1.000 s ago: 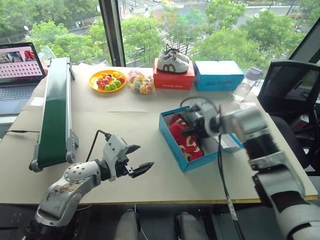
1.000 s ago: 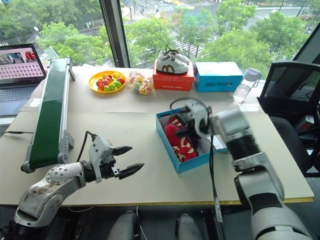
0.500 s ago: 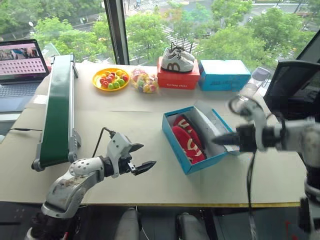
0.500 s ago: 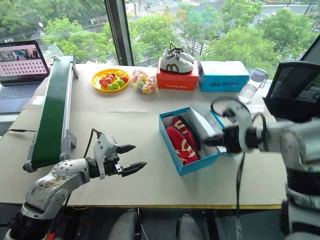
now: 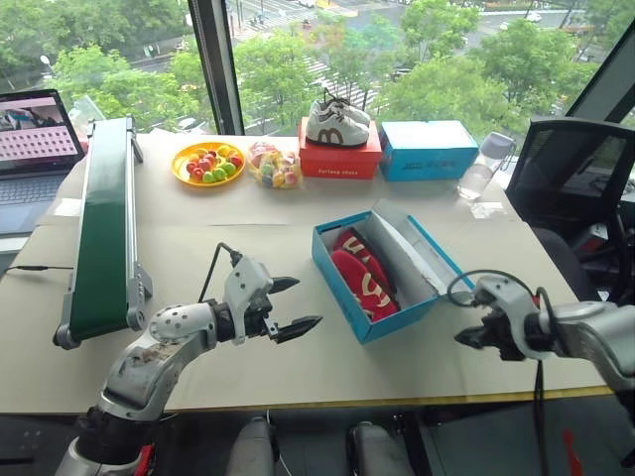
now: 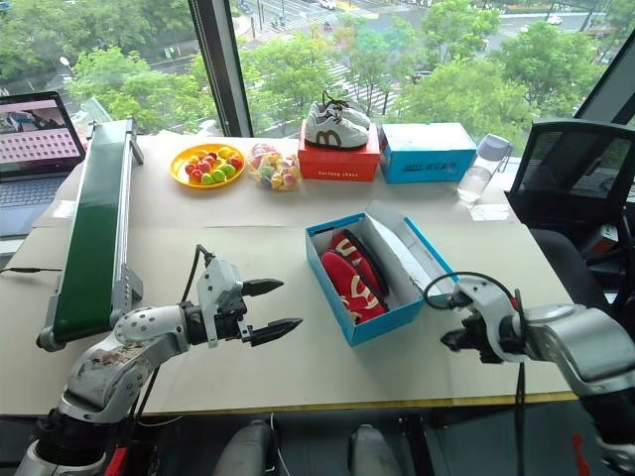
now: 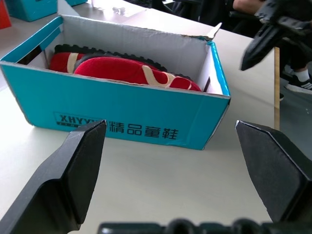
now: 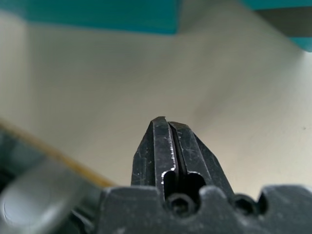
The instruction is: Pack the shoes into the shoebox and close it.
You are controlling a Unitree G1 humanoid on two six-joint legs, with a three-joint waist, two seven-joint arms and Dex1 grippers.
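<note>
Both red shoes [image 5: 359, 278] lie inside the open blue shoebox [image 5: 372, 322], centre of the frame, side by side along the box's length. The box's long axis runs diagonally, upper left to lower right. Its lid [image 5: 412, 248] is folded back on the right-hand long side, leaning out toward the right of the frame. Packing looks done; closing the lid is what's left.

Left tool [image 5: 295, 305] sits lower left of centre, fingers spread wide, empty, pointing right at the near long wall of the box, close but apart. In the left wrist view the printed side wall sits between its two fingers [image 7: 73, 170].

Right tool [image 5: 466, 338] is at lower right, fingers pressed together, holding nothing, on the lid side of the box, just beyond the lower right corner, low over the surface [image 5: 248, 233].

The lid hinges on the right side, so the right arm is judged nearer for flipping it over toward the left; the left tool could brace the box.

Nothing stands between either tool and the box. Farther up: green conveyor [image 5: 104, 223] at left, fruit plate [image 5: 211, 162], red box [image 5: 340, 161] with white sneakers [image 5: 335, 121], a second blue box [image 5: 430, 151], a bottle [image 5: 483, 167].
</note>
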